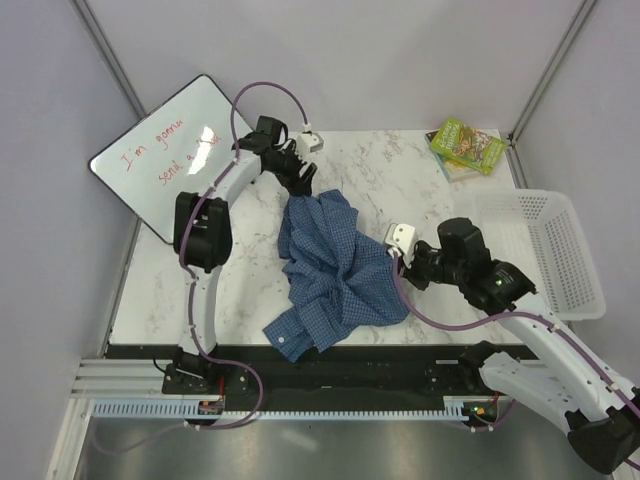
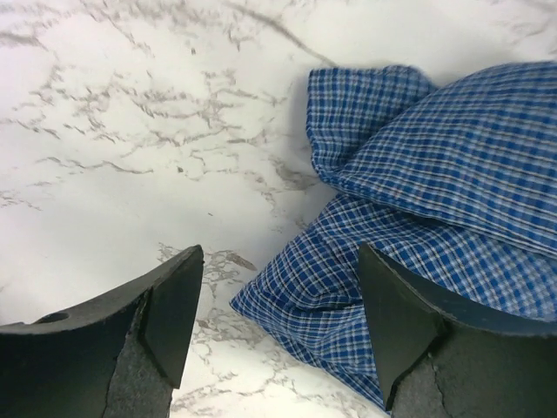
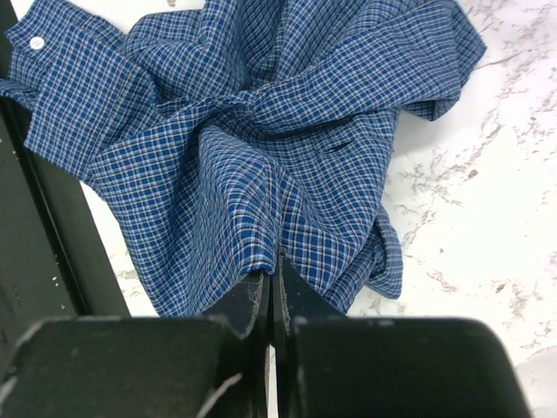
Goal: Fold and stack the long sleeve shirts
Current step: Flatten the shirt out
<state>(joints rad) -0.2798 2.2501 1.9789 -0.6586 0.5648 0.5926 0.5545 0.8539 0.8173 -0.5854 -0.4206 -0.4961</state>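
One blue checked long sleeve shirt (image 1: 335,265) lies crumpled in the middle of the marble table (image 1: 400,165), its collar end with a white button (image 3: 36,42) hanging over the near edge. My left gripper (image 1: 300,185) hovers at the shirt's far end. In the left wrist view that gripper (image 2: 278,261) is open, and a corner of the shirt (image 2: 452,165) lies on the table under the gap, nearer the right finger (image 2: 392,322). My right gripper (image 3: 274,259) is shut on a pinched fold at the right edge of the shirt (image 3: 261,113), lifting the cloth well up.
A whiteboard (image 1: 165,150) with red writing leans at the back left. A green book (image 1: 467,147) lies at the back right corner. A white mesh basket (image 1: 545,250) stands at the right edge. A black rail (image 1: 330,355) runs along the near edge.
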